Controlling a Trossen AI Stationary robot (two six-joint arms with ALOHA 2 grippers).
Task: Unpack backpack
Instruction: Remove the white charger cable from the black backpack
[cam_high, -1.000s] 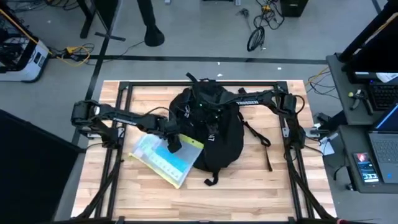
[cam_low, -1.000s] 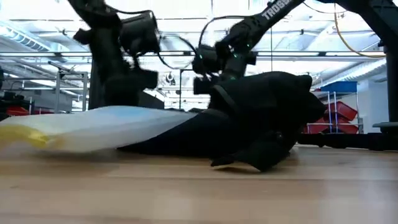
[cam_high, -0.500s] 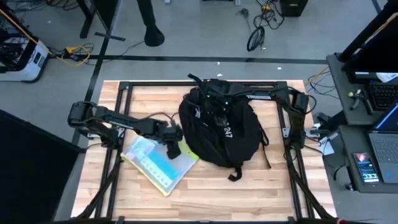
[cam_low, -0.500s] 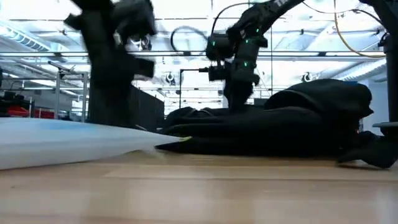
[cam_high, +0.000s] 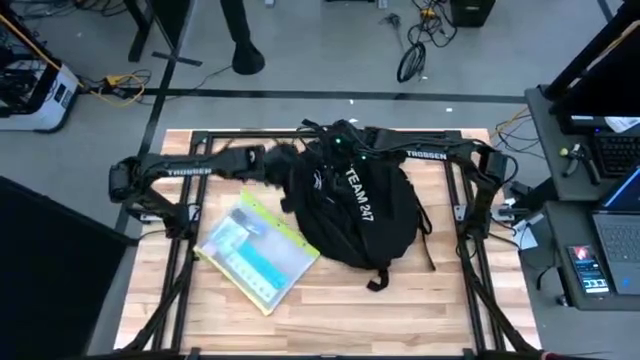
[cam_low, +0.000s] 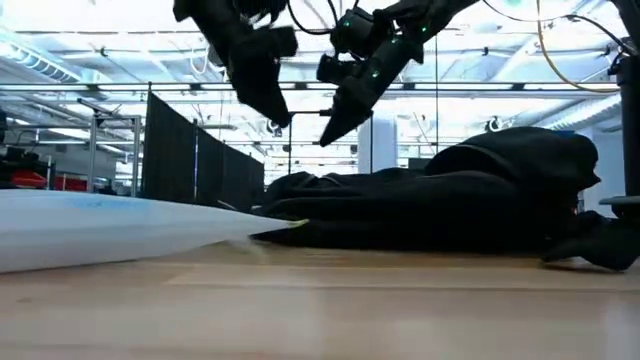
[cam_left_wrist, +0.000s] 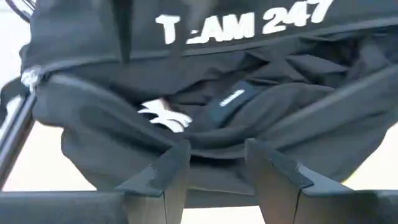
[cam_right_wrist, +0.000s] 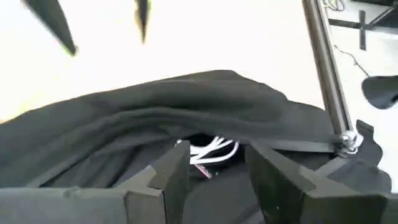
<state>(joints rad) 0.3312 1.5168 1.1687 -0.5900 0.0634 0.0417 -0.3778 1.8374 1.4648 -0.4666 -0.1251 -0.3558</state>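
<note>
One backpack (cam_high: 358, 215) lies flat on the wooden table (cam_high: 420, 310), with its "TEAM 247" lettering facing up. Just beside the backpack lies one clear zip pouch (cam_high: 256, 254) with blue and yellow parts. Two grippers hover above the backpack's top end: the left gripper (cam_left_wrist: 214, 171) and the right gripper (cam_right_wrist: 214, 171), both with fingers spread and holding nothing.

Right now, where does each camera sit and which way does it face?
High: overhead, straight down on the table, both arms, backpack, plastic pouch.
Low: tabletop height, level across; both arms enter from above.
Left wrist: past the left gripper, open, at the backpack's lettering.
Right wrist: past the right gripper, open, into the backpack's opening.
All share the backpack.
</note>
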